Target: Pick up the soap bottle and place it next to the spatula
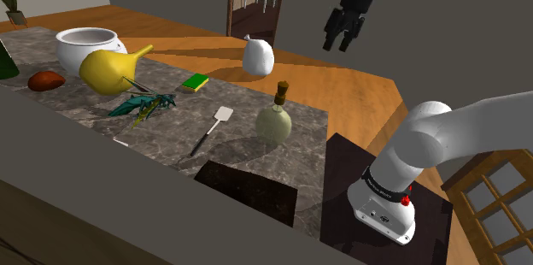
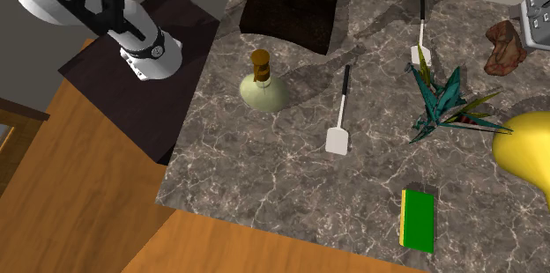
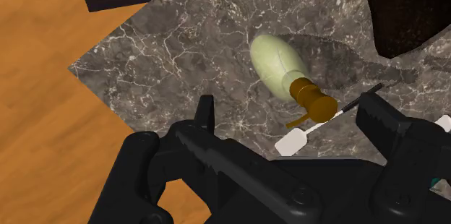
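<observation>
The soap bottle [image 1: 273, 123] [image 2: 263, 92] [image 3: 277, 61] is pale green and round, with a brown pump top. It stands upright on the marble counter [image 1: 171, 139], near the edge closest to the stand. The spatula [image 1: 223, 116] [image 2: 338, 138] [image 3: 293, 141] has a white head and a thin black handle and lies flat a short way from the bottle, apart from it. My gripper [image 1: 338, 44] [image 3: 289, 114] hangs open high above the bottle, its fingers spread wide with nothing between them.
On the counter stand a white pot [image 1: 90, 45], a yellow gourd-shaped jug [image 1: 107, 71], a green sponge [image 1: 195, 82], a teal spiky plant [image 1: 141, 107] and a brown lump [image 1: 44, 81]. A dark square sheet [image 1: 248, 191] lies near the bottle. A white vase [image 1: 258, 56] stands beyond the counter.
</observation>
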